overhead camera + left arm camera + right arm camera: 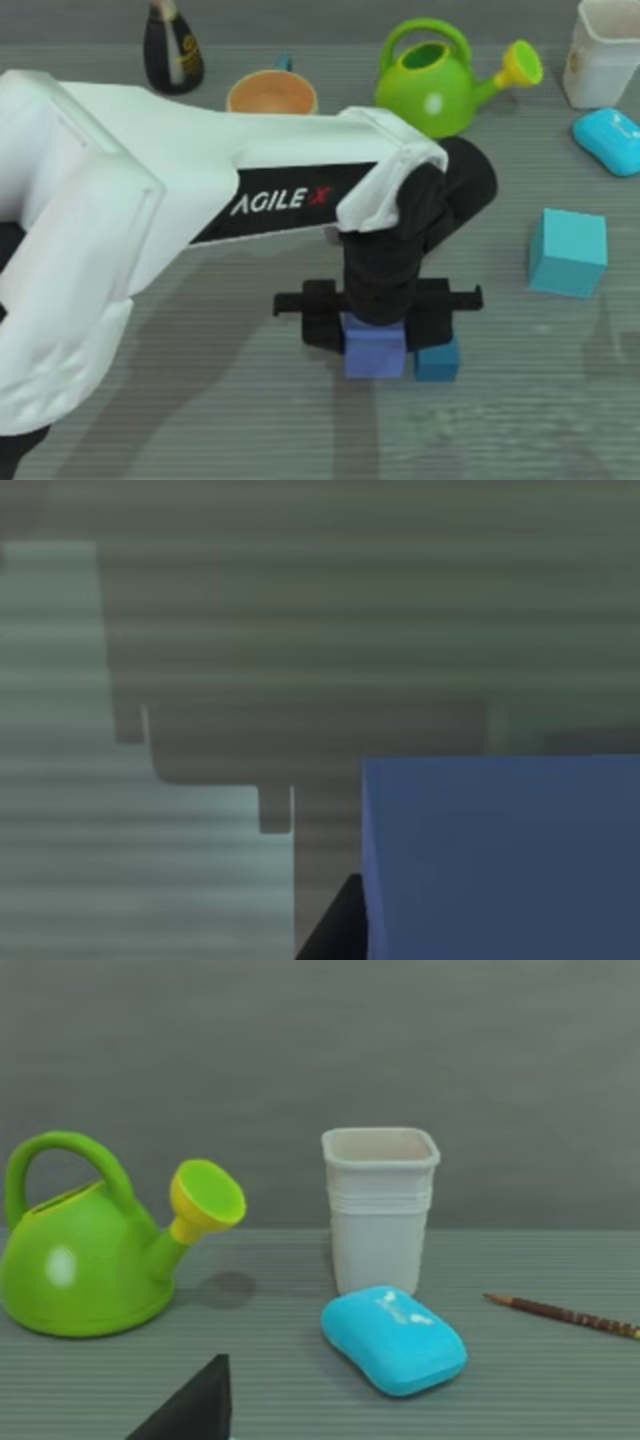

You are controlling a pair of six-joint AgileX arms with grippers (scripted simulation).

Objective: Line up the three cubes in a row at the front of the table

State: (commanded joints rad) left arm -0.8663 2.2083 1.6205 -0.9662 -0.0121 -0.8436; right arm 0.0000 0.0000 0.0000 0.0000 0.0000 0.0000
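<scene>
Periwinkle cube [374, 350] down low at centre front of the striped grey surface [200, 420], tucked right under the left pincer [378, 322]. Black fingers straddling it from above, cross-bar spread wide to either side; pinching or merely bracketing, cannot tell from overhead. Just beside it on the right, touching or nearly so, the small dark blue cube [438, 360], partly under the pincer body. Two in a row, then, along the front. Up close through the left wrist camera: a big blue face of the periwinkle cube [500, 855], a sliver of black finger [335, 925] against its edge, pincer shadow thrown across the stripes.

Turquoise cube [568, 252] sitting alone well off to the right, farther back than the pair. Behind it, sky-blue soap bar [608, 140] near the right edge, white cup [605, 52] at the back corner. Green watering can [440, 80] with yellow spout at centre back, orange mug [272, 95] and dark bottle [172, 45] to its left.

Right pincer out of the overhead shot; only a black tip [190, 1405] showing in its own wrist camera, facing the watering can [85, 1260], cup [380, 1210], soap bar [393, 1340] and a brown pencil [565, 1314].
</scene>
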